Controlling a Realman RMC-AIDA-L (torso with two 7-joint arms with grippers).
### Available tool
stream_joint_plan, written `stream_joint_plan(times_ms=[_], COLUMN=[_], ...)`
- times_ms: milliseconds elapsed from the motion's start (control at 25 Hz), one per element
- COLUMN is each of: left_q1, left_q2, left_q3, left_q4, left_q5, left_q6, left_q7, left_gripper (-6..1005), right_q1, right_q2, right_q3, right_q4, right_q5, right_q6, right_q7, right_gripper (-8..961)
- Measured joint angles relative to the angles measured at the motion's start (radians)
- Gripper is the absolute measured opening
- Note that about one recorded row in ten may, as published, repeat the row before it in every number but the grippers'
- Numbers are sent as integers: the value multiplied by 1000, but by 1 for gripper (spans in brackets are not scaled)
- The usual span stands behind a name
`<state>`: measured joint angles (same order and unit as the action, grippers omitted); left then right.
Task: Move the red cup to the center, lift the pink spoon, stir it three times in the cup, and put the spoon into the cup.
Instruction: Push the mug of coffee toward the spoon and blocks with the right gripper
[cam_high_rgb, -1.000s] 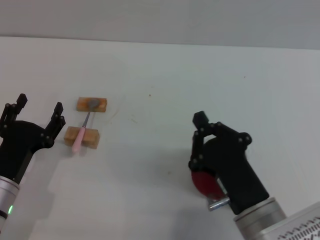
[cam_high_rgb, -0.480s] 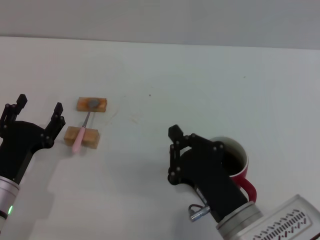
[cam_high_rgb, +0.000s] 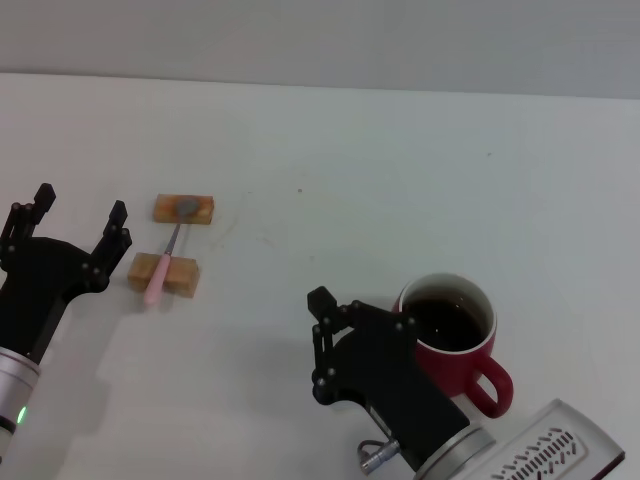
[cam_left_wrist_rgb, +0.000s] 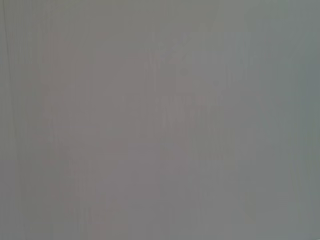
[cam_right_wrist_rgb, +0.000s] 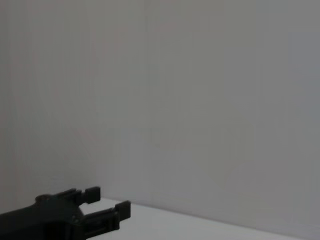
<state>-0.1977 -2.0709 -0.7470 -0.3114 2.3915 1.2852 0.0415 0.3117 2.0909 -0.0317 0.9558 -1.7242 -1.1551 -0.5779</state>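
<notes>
Nearby, right gripper (cam_high_rgb: 322, 340) beside red cup (cam_high_rgb: 452, 335), empty, jaws' state unclear; left gripper (cam_high_rgb: 68, 230) jaws spread, empty.

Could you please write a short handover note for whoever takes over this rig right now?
Left gripper: open, empty, low over the table just left of the pink spoon.
Right gripper: holds nothing, beside the red cup on its left; whether its fingers are open or closed is unclear.
Red cup: upright on the table, right of the middle, dark liquid inside, handle toward the robot.
Pink spoon: lying across two wooden blocks, untouched.
Done: nothing certain; the cup sits off-centre.
Left: confirm the cup's centring, lift the spoon, stir three times, leave the spoon in the cup.
</notes>
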Motion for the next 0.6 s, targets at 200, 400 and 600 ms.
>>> stream_joint_plan(times_ms=[200,400,600], left_q1=[0,3,4], left_q2=[0,0,0], left_q3=[0,0,0], left_q4=[0,0,0], left_q5=[-1,-2,-2], left_q6=[0,0,2], left_q7=[0,0,0], left_gripper=[806,806,805], right_q1=[1,-4,-1], right_q2=[0,0,0], right_q3=[-6,-7,-7], right_q4=[-12,-21,-25], right_q5=[0,0,-3], right_q6=[12,22,48], right_q7=[86,95,115], right_gripper=[0,0,0])
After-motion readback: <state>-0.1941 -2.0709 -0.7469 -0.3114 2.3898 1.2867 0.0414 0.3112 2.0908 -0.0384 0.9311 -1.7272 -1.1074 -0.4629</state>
